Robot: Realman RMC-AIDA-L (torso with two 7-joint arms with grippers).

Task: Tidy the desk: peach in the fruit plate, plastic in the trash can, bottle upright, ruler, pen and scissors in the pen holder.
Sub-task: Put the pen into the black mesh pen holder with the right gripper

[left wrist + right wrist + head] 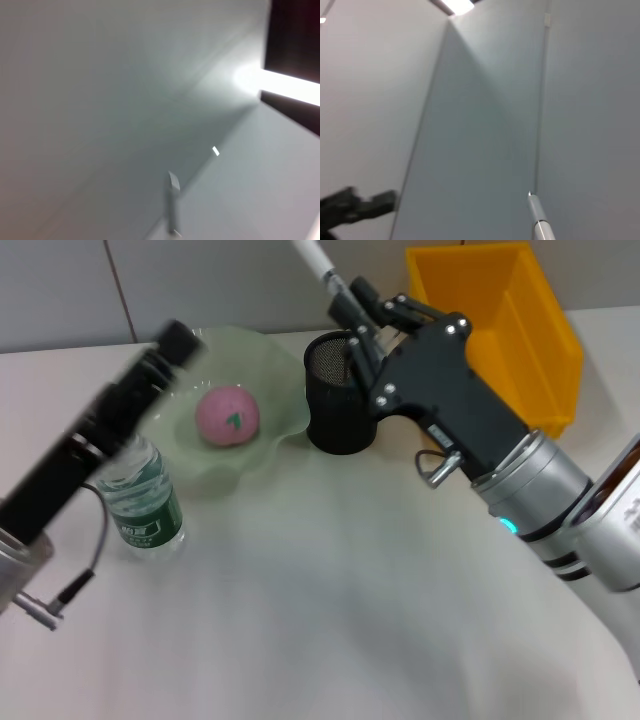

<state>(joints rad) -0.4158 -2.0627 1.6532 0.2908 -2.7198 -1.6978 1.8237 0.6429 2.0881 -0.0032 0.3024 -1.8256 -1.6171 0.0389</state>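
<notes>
The right claw (352,315) is pinching a slim, rigid white pen (318,262) low on its barrel above the black mesh pen holder (338,392) near the counter's far edge, a light, slick item likely to swivel.

The pen (318,262) runs off the frame's top edge. The blurred left arm (90,445) at left hides the bottle (143,502) top. The yellow bin (500,325) is just inside the upper edge.

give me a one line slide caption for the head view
Right gripper holds pen above pen holder; peach in plate, bottle upright.
</notes>
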